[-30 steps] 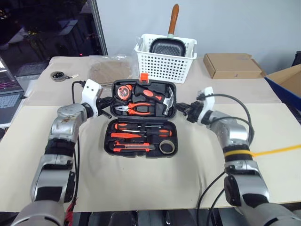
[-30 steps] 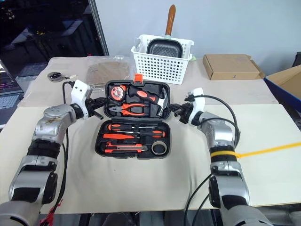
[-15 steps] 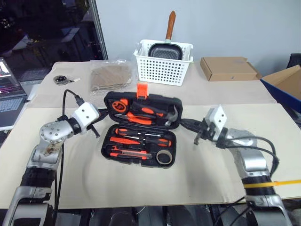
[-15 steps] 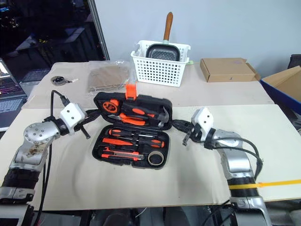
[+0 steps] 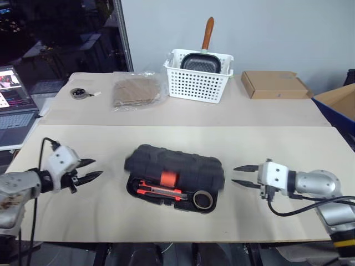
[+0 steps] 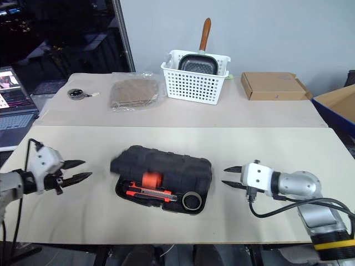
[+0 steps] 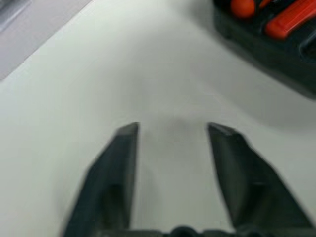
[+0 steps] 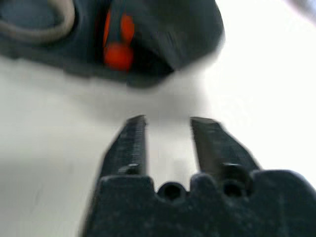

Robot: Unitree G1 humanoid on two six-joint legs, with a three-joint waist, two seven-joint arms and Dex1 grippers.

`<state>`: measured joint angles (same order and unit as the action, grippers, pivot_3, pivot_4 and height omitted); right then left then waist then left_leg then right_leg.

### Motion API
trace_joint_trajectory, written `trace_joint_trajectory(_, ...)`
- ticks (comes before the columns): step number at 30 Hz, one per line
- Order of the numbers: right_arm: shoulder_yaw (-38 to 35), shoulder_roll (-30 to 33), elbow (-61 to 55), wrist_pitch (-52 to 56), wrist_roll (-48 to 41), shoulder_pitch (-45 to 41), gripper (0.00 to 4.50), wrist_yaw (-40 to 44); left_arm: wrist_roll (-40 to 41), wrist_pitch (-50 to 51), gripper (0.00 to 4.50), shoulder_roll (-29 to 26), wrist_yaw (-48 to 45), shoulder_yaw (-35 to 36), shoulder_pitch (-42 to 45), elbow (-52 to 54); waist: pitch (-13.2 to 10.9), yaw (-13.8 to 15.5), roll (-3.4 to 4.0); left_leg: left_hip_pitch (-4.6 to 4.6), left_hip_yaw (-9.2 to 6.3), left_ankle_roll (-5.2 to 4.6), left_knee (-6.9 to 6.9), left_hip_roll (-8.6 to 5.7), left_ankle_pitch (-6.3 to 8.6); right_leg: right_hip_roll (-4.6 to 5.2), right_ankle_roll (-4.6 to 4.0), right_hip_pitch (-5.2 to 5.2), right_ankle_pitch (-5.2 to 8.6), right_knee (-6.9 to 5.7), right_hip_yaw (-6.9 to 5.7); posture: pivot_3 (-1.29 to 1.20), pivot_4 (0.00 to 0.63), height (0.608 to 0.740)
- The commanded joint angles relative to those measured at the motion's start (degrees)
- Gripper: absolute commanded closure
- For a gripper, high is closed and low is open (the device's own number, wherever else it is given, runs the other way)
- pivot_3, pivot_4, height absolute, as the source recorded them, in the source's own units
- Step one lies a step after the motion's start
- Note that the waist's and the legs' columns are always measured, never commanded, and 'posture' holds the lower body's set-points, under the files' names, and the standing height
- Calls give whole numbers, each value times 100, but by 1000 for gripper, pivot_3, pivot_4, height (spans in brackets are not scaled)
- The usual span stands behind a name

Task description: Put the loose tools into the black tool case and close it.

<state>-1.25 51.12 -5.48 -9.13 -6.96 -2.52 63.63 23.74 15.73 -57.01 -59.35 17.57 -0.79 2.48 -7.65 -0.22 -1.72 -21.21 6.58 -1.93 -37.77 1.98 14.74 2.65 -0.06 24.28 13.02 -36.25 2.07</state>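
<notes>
The left gripper (image 5: 91, 169) and right gripper (image 5: 239, 175) are seen released, jaws parted and empty, level above the beige table (image 5: 177, 221). Between them, apart from both, the flat black ribbed plastic tool case (image 5: 175, 166) is found, lid lowered but ajar; an orange-and-black utility knife (image 5: 158, 191) shows at its near edge.

Even, soft overhead light falls across the pale table (image 5: 166, 116), bright without glare, while the upper left corner beyond it lies in darkness. The lid of the black tool case (image 5: 175, 165) is smeared by motion blur, its edges ghosted. Faint, short shadows sit under the case. Both wrist views are soft: the black fingers (image 7: 116, 177) lose their edges, and the fingers (image 8: 129, 148) of the other view blur likewise against a hazy case.
</notes>
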Motion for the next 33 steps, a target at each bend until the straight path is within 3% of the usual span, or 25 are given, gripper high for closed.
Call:
trace_joint_trajectory(1, -356, 383, -772, 591, -754, 533, 2210, 455, 662, 746, 584, -116, -88, 498, -17, 714, 0, 18, 2, 1, -1, -4, 2, 0, 3, 1, 2, -3, 1, 4, 0, 0, 150, 740)
trace_joint_trajectory(5, -715, 686, -1844, 1809, -2014, 1209, 2210, 791, 1611, 1119, 584, 230, -237, 829, 44, 1365, -1, -5, 9, 5, 1, -5, 0, 4, 7, -4, 3, -9, 1, 9, 8, 0, 150, 740)
trace_joint_trajectory(7, -730, 908, -2320, 2243, -2436, 1497, 2210, 1026, 2154, 1578, 584, 54, -661, 959, -145, 1741, -3, -27, 6, 2, 1, -5, -1, 7, 7, -5, 3, -7, 1, 9, 11, 0, 150, 740)
trace_joint_trajectory(10, -346, 914, -2769, 2683, -2625, 1408, 2797, 891, 2624, 1757, 562, -105, -1310, 1144, -473, 2226, -2, -72, -1, 5, 0, -4, -1, 15, 7, -9, 4, -10, 2, 12, 10, 0, 150, 740)
trace_joint_trajectory(13, 349, 664, -3036, 2930, -2257, 965, 3846, 573, 2825, 1784, 562, -200, -1663, 1298, -687, 2539, -3, -78, 0, 8, 4, -3, -1, 21, 7, -10, 31, -8, 21, 14, 10, 0, 150, 740)
trace_joint_trajectory(14, 593, 552, -3046, 3062, -2107, 762, 4238, 438, 2880, 1799, 88, -219, -1690, 1341, -702, 2616, -3, -67, 0, 9, 4, -2, -1, 21, 6, -12, 31, -6, 23, 14, 10, 0, 150, 740)
trace_joint_trajectory(15, 841, 414, -3007, 3181, -1916, 520, 4444, 277, 2898, 1804, 18, -249, -1739, 1376, -745, 2714, -3, -56, 1, 9, 3, 1, -1, 21, 4, -13, 29, -5, 23, 14, 8, 0, 150, 740)
trace_joint_trajectory(22, 1943, -437, -2385, 3793, -905, -837, 4444, -511, 2734, 1644, 18, -236, -1889, 1575, -1070, 3196, -2, -59, 1, 5, 4, 7, -3, 16, 0, -18, 3, -1, 29, 16, 3, 0, 150, 740)
trace_joint_trajectory(33, 2163, -2046, -476, 4662, 18, -3021, 4444, -1918, 2480, 1614, 18, -112, -1592, 1684, -1439, 3344, -4, -119, 3, 5, 8, 11, -2, 19, -3, -26, -54, 10, 17, 4, 7, 0, 150, 740)
